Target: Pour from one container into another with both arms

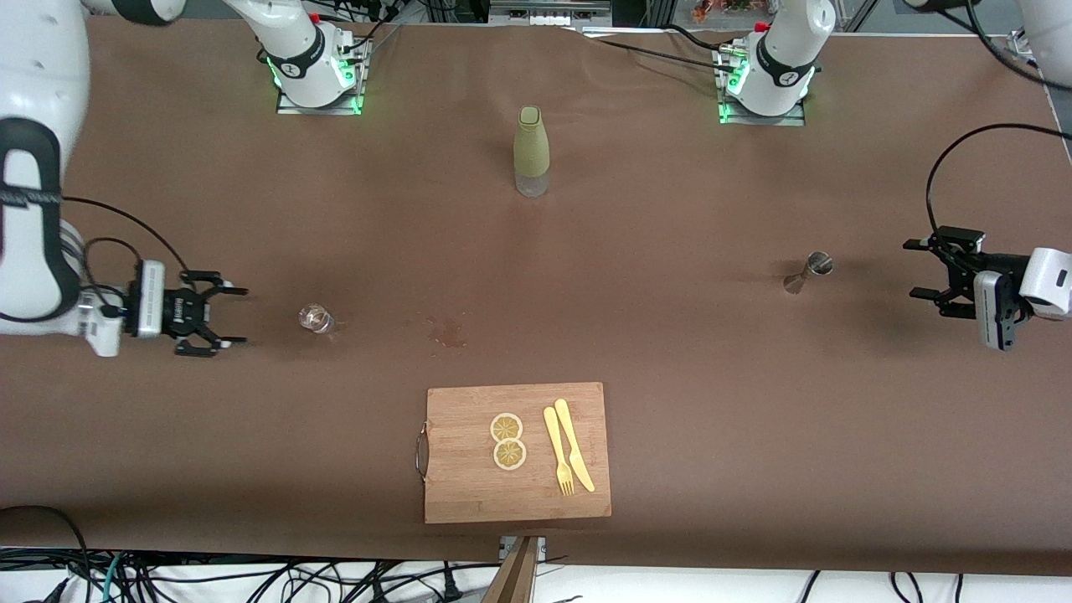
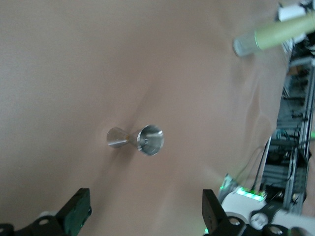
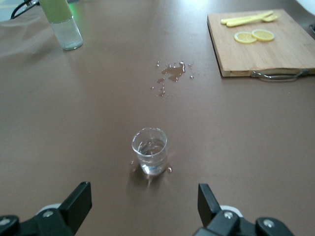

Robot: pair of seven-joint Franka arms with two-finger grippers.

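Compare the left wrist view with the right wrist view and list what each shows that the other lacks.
Only the left wrist view shows the metal jigger, upright on the brown cloth. Only the right wrist view shows the small glass tumbler, the spilled drops and the wooden cutting board with lemon slices. Both show the green-sleeved bottle and an open end effector framing its container.
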